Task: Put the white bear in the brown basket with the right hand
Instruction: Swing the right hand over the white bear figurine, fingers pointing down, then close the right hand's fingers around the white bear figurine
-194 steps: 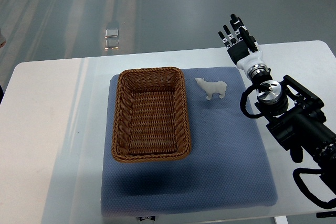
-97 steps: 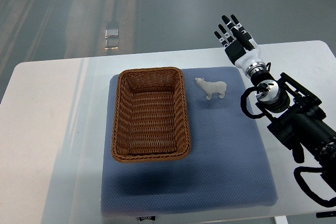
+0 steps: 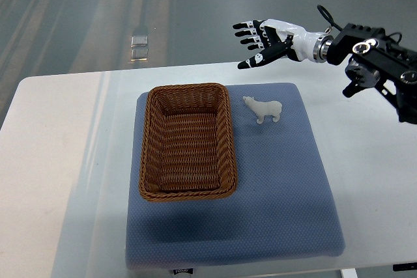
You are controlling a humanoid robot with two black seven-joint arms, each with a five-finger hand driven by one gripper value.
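The right arm's black links run off the picture's right edge, so only its forearm, wrist and the right hand (image 3: 264,40) show; the left arm is out of view. The right hand floats above the table's (image 3: 58,135) far edge, fingers spread apart and holding nothing, well clear of the white bear (image 3: 264,109). The bear is a small glossy white figure standing on its 4 legs on the blue mat (image 3: 273,193), just beside the brown basket's (image 3: 187,141) right rim. The basket is woven wicker, rectangular, its inside bare.
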